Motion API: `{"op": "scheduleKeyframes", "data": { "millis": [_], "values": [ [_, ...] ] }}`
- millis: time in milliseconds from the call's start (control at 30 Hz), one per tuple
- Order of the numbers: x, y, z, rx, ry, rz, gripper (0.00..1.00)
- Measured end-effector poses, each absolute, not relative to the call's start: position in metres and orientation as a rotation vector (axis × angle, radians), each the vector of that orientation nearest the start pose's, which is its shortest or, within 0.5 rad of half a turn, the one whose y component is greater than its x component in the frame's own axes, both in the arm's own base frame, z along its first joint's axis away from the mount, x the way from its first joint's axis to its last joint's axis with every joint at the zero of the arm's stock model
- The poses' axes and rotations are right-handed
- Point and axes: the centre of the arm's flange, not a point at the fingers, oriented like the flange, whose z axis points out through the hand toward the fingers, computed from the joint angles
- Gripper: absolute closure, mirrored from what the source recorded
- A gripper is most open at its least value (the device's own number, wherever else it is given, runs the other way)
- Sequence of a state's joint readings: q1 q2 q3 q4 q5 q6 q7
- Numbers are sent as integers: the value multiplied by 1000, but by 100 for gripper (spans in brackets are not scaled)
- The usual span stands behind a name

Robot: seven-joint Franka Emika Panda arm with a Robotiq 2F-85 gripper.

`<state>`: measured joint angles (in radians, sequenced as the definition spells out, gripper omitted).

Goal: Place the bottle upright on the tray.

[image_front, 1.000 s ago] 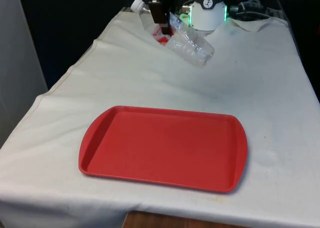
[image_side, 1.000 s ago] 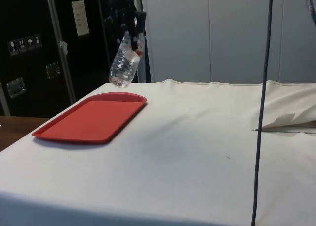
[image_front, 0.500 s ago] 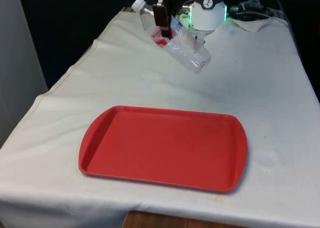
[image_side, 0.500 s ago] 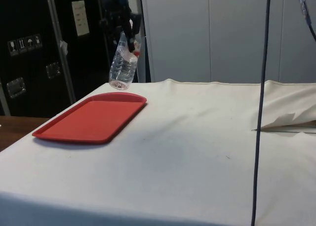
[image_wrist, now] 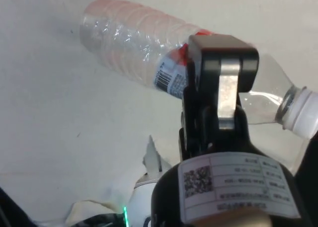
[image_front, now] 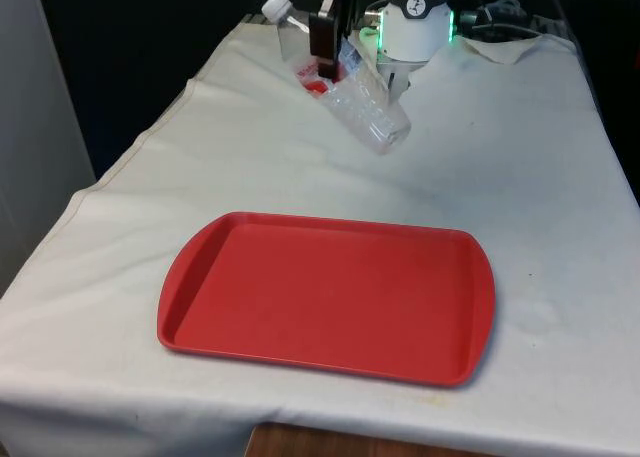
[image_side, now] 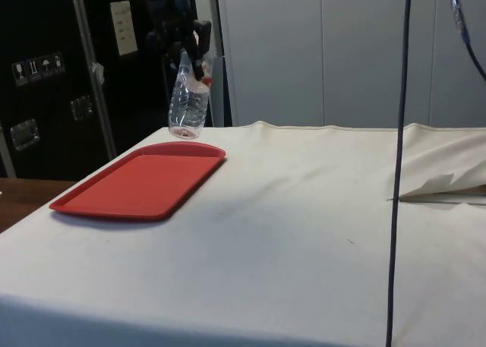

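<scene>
The clear bottle (image_front: 350, 92) is clamped in the claw (image_front: 325, 49) and held tilted above the worktop (image_front: 520, 177), at twelve o'clock from the red tray (image_front: 330, 297).

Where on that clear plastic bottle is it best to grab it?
Probably around the upper body at the label, where the gripper already clamps the bottle, fingers across its width. There the wall looks smooth, while the lower body is ribbed, and the base stays free to meet the tray.
</scene>
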<state>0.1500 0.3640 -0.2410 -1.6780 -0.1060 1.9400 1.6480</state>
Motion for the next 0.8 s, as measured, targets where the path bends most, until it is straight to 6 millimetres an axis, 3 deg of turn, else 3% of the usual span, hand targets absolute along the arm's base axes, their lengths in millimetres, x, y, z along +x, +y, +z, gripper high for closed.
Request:
{"op": "scheduleKeyframes", "data": {
  "millis": [800],
  "values": [
    [661, -31, 387, -2332, 2563, -318, 86]
  ]
}}
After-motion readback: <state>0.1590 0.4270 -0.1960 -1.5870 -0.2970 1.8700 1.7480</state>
